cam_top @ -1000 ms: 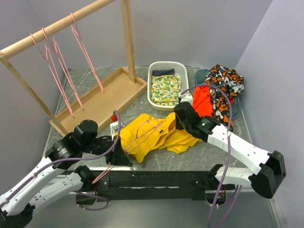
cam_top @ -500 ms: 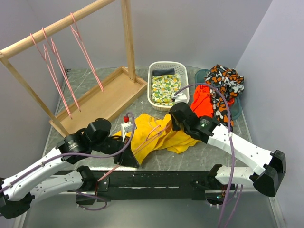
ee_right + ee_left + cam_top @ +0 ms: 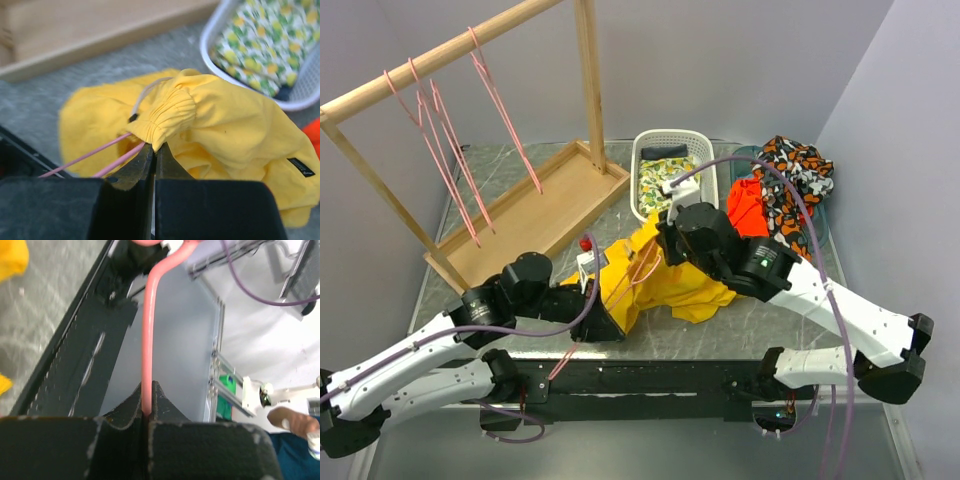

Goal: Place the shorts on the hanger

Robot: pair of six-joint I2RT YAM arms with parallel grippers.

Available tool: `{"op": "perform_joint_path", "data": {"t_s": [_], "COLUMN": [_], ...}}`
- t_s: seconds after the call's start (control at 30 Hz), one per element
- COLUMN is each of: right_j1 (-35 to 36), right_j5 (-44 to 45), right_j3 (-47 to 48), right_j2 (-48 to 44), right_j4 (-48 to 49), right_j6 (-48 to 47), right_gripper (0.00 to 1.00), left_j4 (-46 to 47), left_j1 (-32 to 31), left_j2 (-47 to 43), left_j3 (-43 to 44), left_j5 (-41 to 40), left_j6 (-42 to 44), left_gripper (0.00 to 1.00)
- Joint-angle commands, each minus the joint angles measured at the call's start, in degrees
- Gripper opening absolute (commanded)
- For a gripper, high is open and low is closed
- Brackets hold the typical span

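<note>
Grey marbled desk with pale walls around it; wooden rack stands at the far left, spare pink hangers hooked over its rail. Shorts lie as a yellow heap at the desk's centre front, between the two arms and just in front of the white basket, which holds lemon-print cloth. Black-white-orange cloth and orange-red cloth are piled at the far right. Hanger, thin pink wire, runs from the left arm into the yellow heap; right wrist view shows two of its strands entering under the gathered waistband. Left jaws clenched on the hanger wire near the desk's front edge. Right jaws clenched on the shorts' elastic waistband, which bunches at their tips
</note>
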Motion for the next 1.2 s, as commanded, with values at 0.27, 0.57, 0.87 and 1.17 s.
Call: {"op": "perform_joint_path", "data": {"t_s": [0.27,0.57,0.87,1.17], "right_j1": [5.6,5.7,5.9,7.0], "right_j5": [-8.1,-4.1,0.1,-3.5], "right_j3": [20.5,13.0,-6.1,-23.2], "right_j2": [6.8,0.4,-10.9,-4.6], "right_j4": [6.2,10.4,19.7,34.8], "right_j6": [-7.7,-2.9,10.9,22.4], "right_gripper": [0.00,0.51,0.56,0.59], "left_j4": [23.0,34.0,38.0,38.6], "left_j1": [-1.6,-1.7,-1.8,-1.9], "left_j2": [-7.5,-9.8,-9.2,-5.9], "left_j3": [-3.8,-6.1,-6.1,-3.9], "left_j5": [-14.4,-22.8,-26.2,-25.6], "left_j6": [-3.9,-4.4,-3.9,-2.2], "left_gripper": [0.01,0.01,0.01,0.01]}}
